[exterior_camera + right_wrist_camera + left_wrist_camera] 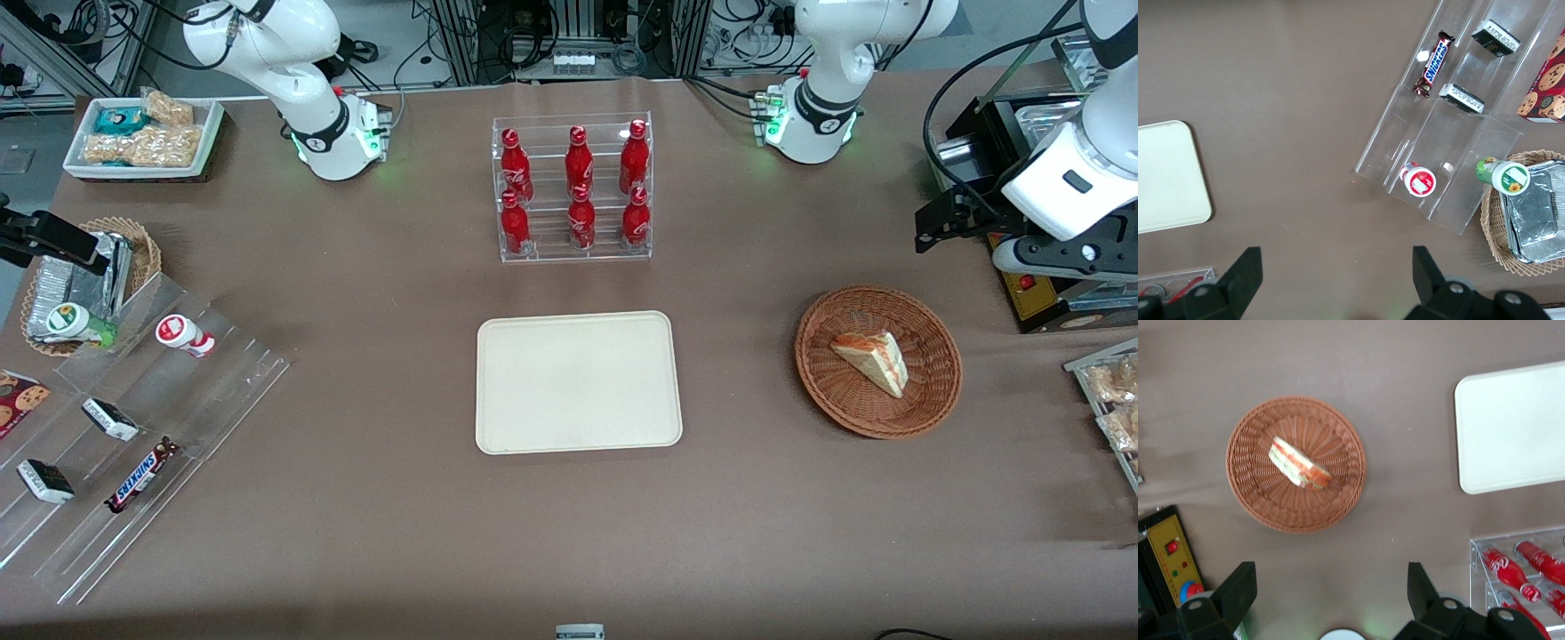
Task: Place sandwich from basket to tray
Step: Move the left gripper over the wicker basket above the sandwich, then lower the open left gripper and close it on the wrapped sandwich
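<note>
L arm (1071, 178): glossy white shells w/ rounded joints, and a small black oval inset on the wrist shell. The base (813, 116) is a white dome w/ a black collar band carrying a small white logo, green LEDs at its foot and a connector block w/ wires at the side. Black cable loops run along the forearm. Gripper (1330, 587) is all black and sits above the table (765, 498) at the working arm's end. Fingers (1238, 590) are matte black wedges set wide apart, each on a dark grey mount w/ two silver screws.
</note>
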{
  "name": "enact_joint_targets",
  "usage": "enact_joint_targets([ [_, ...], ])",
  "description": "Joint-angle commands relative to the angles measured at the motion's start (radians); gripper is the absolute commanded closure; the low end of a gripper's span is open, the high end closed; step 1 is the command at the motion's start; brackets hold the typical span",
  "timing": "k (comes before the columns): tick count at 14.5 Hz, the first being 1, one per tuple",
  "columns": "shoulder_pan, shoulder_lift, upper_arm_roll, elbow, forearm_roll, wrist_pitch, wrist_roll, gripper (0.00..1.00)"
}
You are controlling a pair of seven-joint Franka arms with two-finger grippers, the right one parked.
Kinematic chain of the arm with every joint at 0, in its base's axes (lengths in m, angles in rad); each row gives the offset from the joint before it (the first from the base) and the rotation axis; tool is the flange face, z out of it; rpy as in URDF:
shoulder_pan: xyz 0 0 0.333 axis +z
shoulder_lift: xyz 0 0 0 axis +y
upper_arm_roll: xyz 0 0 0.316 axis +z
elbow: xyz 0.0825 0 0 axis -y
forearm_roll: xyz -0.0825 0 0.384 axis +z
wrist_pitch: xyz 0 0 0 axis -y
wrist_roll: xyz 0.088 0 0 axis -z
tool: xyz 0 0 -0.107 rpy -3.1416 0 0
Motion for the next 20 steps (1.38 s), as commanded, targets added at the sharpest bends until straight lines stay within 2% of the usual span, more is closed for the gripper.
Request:
enact_joint_targets([
  [1,0.000,0.003,0.003,-0.009,0.001,-0.035,-0.001,0.00],
  [3,0.005,0.028,0.005,-0.071,0.014,-0.007,0.002,0.00],
  [6,0.009,0.034,0.011,-0.247,0.040,0.201,-0.007,0.00],
  [12,0.143,0.072,0.019,-0.496,0.044,0.505,-0.035,0.00],
  [14,0.146,0.124,0.020,-0.503,0.046,0.548,-0.219,0.00],
  [18,0.130,0.207,0.016,-0.506,0.054,0.652,-0.825,0.00],
  [20,0.114,0.238,0.013,-0.510,0.058,0.715,-0.981,0.00],
])
